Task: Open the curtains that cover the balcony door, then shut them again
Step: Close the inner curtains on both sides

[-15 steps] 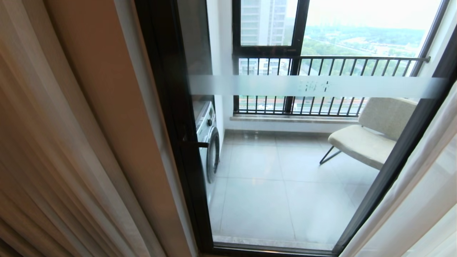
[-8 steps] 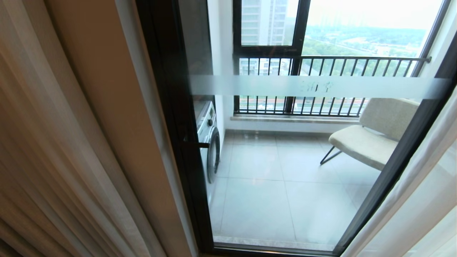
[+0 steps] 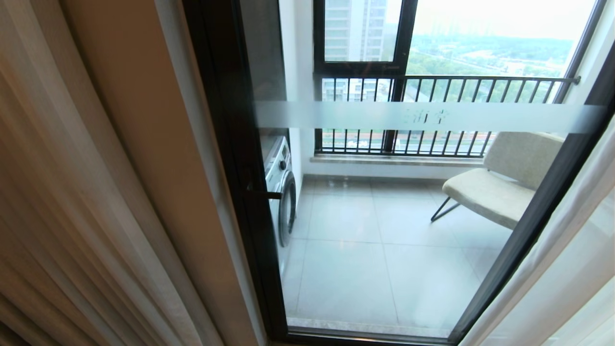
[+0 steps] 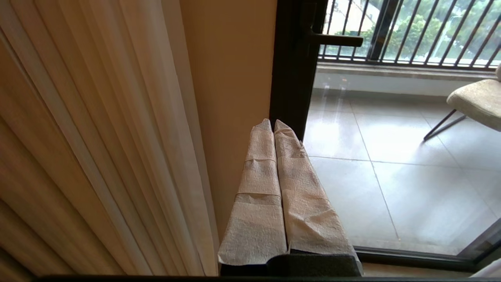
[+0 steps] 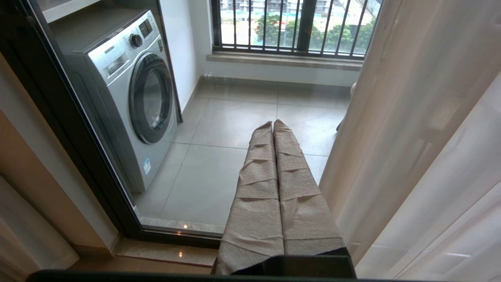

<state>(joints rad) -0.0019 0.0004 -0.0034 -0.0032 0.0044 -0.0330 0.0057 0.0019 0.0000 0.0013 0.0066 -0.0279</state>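
Observation:
The balcony door (image 3: 384,226) stands uncovered in the middle of the head view, a glass panel in a black frame with a frosted white stripe (image 3: 423,117) across it. Pleated beige curtains (image 3: 57,202) hang bunched at the left, and a thin white sheer (image 3: 567,269) hangs at the right. Neither arm shows in the head view. My left gripper (image 4: 273,122) is shut and empty, its cloth-wrapped fingers pointing at the door frame (image 4: 291,70) beside the beige curtain (image 4: 98,129). My right gripper (image 5: 273,123) is also shut and empty, just left of the sheer (image 5: 422,149).
Behind the glass are a washing machine (image 5: 125,94) at the left, a beige chair (image 3: 499,182) at the right, grey floor tiles (image 3: 365,250) and a barred window railing (image 3: 432,115). A black door handle (image 3: 262,194) juts from the left frame. A beige wall strip (image 4: 231,98) separates curtain and door.
The whole head view has shifted very slightly; nothing in the scene itself has moved.

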